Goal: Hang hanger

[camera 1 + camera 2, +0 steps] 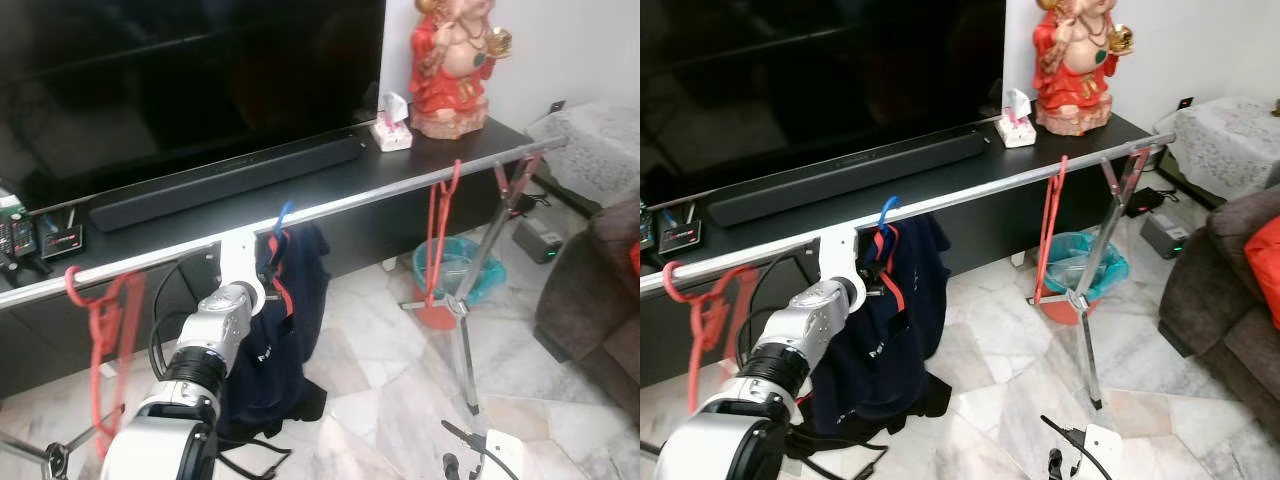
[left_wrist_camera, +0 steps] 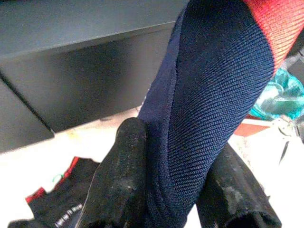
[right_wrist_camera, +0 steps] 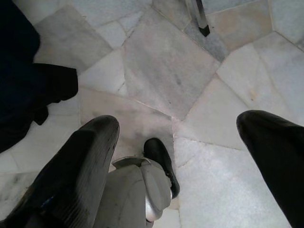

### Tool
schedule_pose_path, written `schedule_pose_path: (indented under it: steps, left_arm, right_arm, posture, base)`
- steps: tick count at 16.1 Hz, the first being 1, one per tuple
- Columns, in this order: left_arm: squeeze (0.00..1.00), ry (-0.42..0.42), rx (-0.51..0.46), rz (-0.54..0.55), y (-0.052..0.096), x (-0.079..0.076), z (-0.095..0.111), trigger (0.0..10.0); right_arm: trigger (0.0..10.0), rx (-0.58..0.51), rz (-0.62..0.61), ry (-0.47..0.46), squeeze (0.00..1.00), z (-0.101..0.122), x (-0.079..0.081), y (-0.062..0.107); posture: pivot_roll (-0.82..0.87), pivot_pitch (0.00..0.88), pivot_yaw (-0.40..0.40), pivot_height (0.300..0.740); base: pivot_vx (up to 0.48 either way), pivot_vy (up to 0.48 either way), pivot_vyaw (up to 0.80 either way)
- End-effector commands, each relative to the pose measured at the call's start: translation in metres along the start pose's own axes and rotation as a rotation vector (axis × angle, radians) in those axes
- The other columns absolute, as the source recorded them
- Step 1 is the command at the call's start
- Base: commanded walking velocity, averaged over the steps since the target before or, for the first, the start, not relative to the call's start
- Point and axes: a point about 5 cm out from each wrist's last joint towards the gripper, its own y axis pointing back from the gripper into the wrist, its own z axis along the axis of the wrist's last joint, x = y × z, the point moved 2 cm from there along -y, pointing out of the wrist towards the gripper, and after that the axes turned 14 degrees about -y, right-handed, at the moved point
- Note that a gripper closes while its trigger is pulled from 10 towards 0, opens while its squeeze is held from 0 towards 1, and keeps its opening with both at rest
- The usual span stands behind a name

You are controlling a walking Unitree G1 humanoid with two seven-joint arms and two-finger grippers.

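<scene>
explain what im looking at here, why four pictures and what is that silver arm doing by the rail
It is a two-armed robot. The two wide pictures come from cameras in its head; the other two from cameras on its wrists. A metal rail stands before a TV cabinet. The left gripper is shut on a navy garment that hangs from the rail on a blue hanger. Red hangers hang further along. The right gripper hangs open over the marble floor, idle.

The left arm (image 1: 205, 350) is reaching up to the silver rail (image 1: 330, 208), where a blue hanger (image 1: 284, 215) is carrying a navy garment (image 1: 285, 330). Red hangers (image 1: 438, 240) are dangling further along, before the black TV bench (image 1: 300, 185).
</scene>
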Motion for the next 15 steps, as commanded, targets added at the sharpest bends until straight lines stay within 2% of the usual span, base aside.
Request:
schedule_pose_path:
  steps: [1,2,3,7,8,9,10,13,15]
  left_arm:
    - [0.0,0.049,-0.039,0.045,0.0,0.007,0.018,10.0]
    - [0.0,0.065,-0.025,0.066,0.001,0.012,0.016,10.0]
    - [0.0,0.046,0.003,0.066,0.002,0.016,0.01,10.0]
    - [0.0,-0.091,0.063,-0.046,0.008,0.012,-0.01,10.0]
    - [0.0,-0.095,0.055,-0.044,0.008,0.012,-0.01,10.0]
    - [0.64,-0.098,0.022,-0.052,0.01,0.012,-0.008,10.0]
    - [1.0,-0.112,-0.023,-0.08,0.013,0.009,-0.004,10.0]
    - [1.0,-0.15,-0.103,-0.114,0.02,0.006,0.001,10.0]
    - [1.0,-0.139,-0.178,-0.15,0.028,0.004,0.008,10.0]
  right_arm:
    - [10.0,-0.001,-0.002,-0.019,0.0,-0.001,0.001,0.0]
    - [10.0,-0.001,-0.002,-0.02,0.0,-0.001,0.001,0.0]
    - [10.0,-0.001,-0.002,-0.022,0.0,-0.001,0.001,0.0]
    - [10.0,-0.002,0.0,-0.021,0.0,-0.001,0.001,0.0]
    - [10.0,-0.002,0.0,-0.02,0.0,-0.001,0.001,0.0]
    - [10.0,-0.002,0.0,-0.02,0.0,-0.001,0.001,0.0]
    - [10.0,-0.002,-0.001,-0.02,0.0,-0.001,0.001,0.0]
    - [10.0,-0.002,-0.002,-0.018,0.0,-0.001,0.001,0.0]
    - [10.0,-0.003,-0.002,-0.017,0.0,0.0,0.001,0.0]
  posture:
    - [-0.29,0.0,0.094,0.74]
    - [-0.29,0.0,0.094,0.74]
    - [-0.29,0.0,0.094,0.74]
    - [-0.28,0.0,0.096,0.74]
    - [-0.28,0.0,0.096,0.74]
    - [-0.28,0.0,0.097,0.74]
    - [-0.28,0.0,0.097,0.74]
    - [-0.28,0.0,0.097,0.74]
    - [-0.28,0.0,0.096,0.74]
  base:
    - [0.0,0.0,0.0]
    - [0.0,0.0,0.0]
    - [0.0,0.0,0.0]
    - [0.0,0.0,0.0]
    - [0.0,0.0,0.0]
    - [0.0,0.0,0.0]
    - [0.0,0.0,0.0]
    - [0.0,0.0,0.0]
    - [0.0,0.0,0.0]
